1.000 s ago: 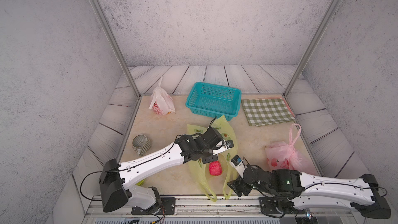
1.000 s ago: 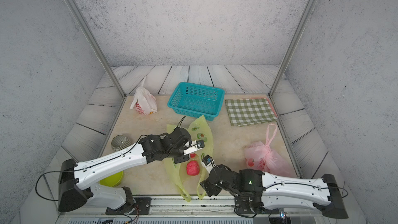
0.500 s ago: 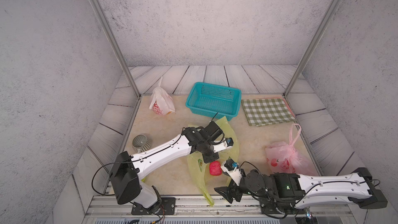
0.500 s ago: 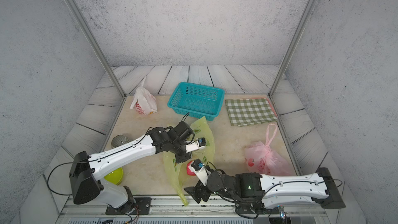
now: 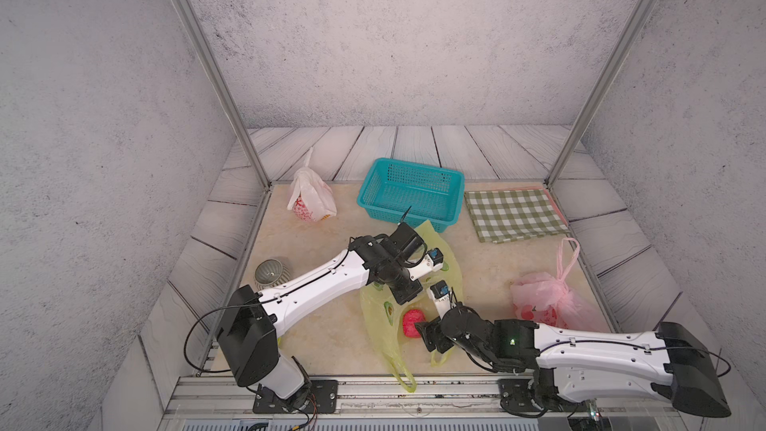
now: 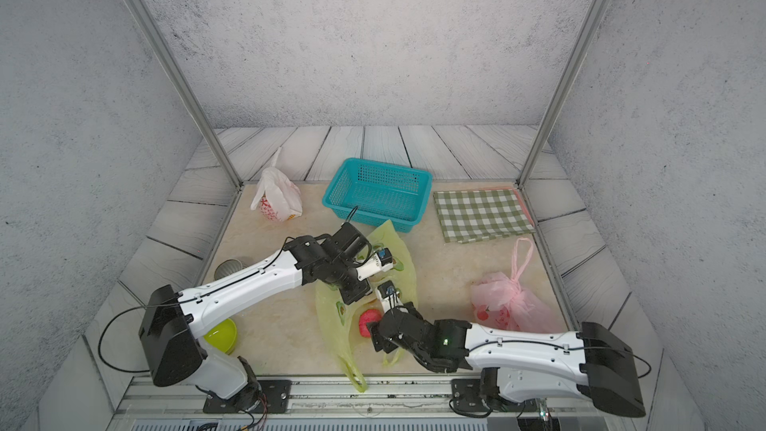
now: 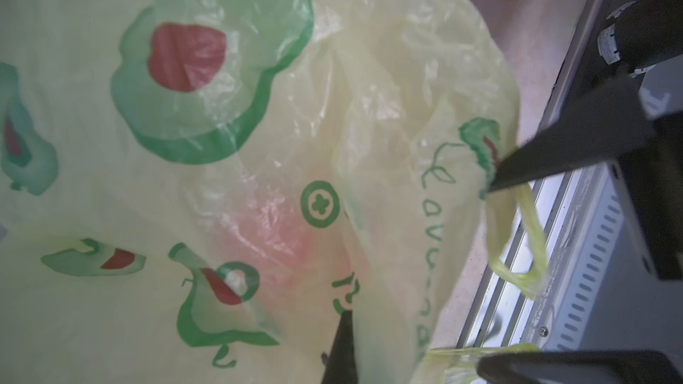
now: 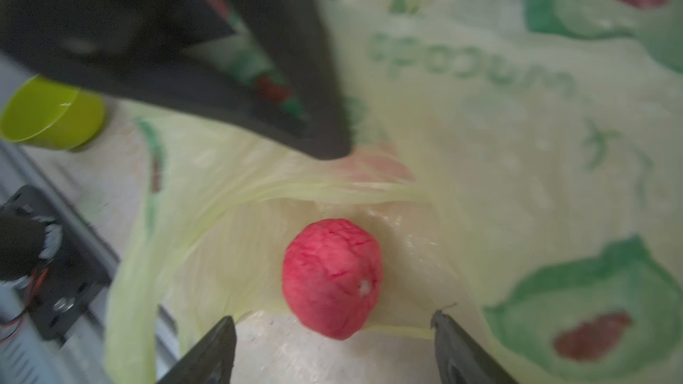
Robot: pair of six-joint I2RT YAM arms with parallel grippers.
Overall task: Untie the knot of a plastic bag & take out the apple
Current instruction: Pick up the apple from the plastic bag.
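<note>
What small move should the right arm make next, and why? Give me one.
Probably ease the right gripper forward until its open fingers flank the apple. The left gripper, shut on the avocado-print bag, holds its mouth up, and the apple lies uncovered just ahead, centred between the right gripper's fingers.

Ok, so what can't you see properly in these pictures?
- Apple, left wrist view: only a pink smudge through the yellow-green bag.
- Lime-green bowl, in a top view: partly behind the left arm.
- Pink bag and white bag, in a top view: contents veiled by film.
- Left gripper, right wrist view: blurred, too near the lens.
</note>
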